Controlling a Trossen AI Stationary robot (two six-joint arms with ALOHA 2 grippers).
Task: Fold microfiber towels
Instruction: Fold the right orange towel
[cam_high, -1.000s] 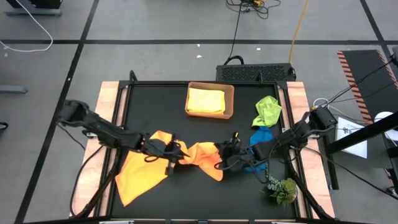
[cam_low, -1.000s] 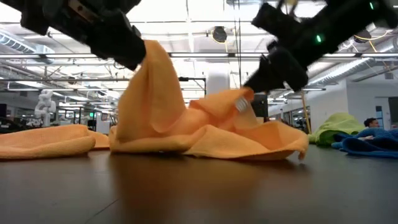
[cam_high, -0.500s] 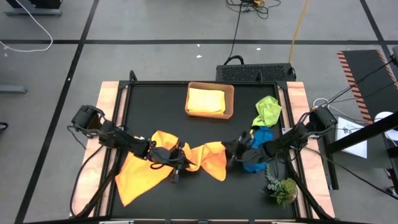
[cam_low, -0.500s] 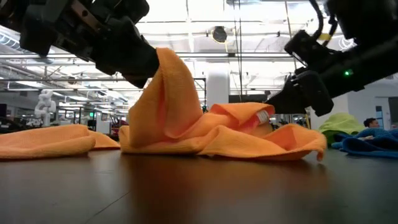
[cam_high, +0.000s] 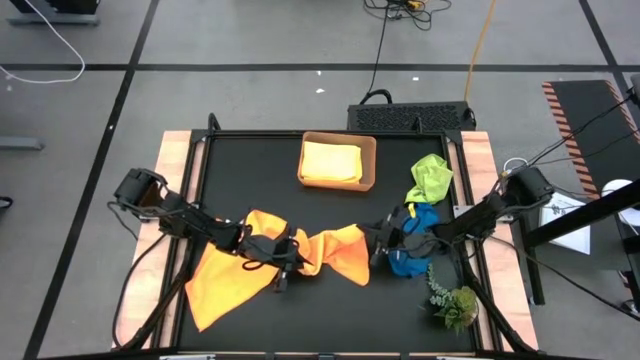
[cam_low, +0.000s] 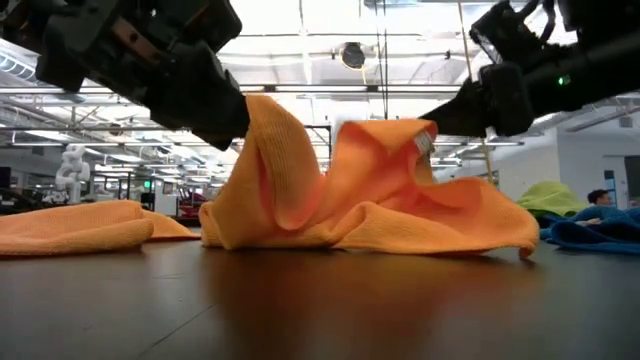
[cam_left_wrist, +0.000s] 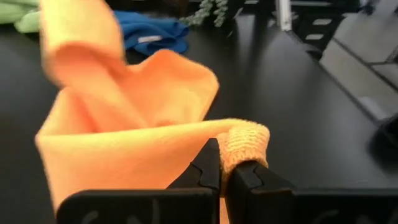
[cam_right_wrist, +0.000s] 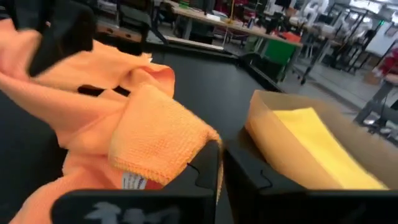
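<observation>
An orange towel (cam_high: 338, 255) (cam_low: 370, 205) is bunched near the table's front middle, between my two grippers. My left gripper (cam_high: 285, 258) (cam_left_wrist: 225, 168) is shut on its left part. My right gripper (cam_high: 377, 240) (cam_right_wrist: 219, 168) is shut on its right corner. A second orange towel (cam_high: 222, 280) (cam_low: 80, 225) lies flat under my left arm. A yellow towel (cam_high: 331, 161) lies in the tan tray (cam_high: 370, 160). A lime green towel (cam_high: 432, 177) and a blue towel (cam_high: 412, 262) lie crumpled at the right. My left gripper pinches a hemmed edge of the orange towel (cam_left_wrist: 247, 138) between its two fingers, coming from the table's left. That part is lifted into a peak (cam_low: 262, 110); the cloth below it sags onto the table. My right gripper pinches the towel's corner with the white label (cam_right_wrist: 186, 149) (cam_low: 424, 138) between its two fingers, coming from the table's right. The corner is lifted clear. The cloth hangs slack from it, and its lower folds rest on the table.
The tan tray stands at the far middle. A leafy green plant sprig (cam_high: 455, 302) lies at the front right, close to the blue towel. Bare black table shows in front of the orange towel (cam_low: 320, 300) and at the far left (cam_high: 245, 170).
My right gripper has gone toward the table's right edge with its corner, dipped, then risen. The orange towel's right corner now stands higher, and the cloth rises in two peaks. My left gripper has shifted a little toward the right, keeping its hold.
</observation>
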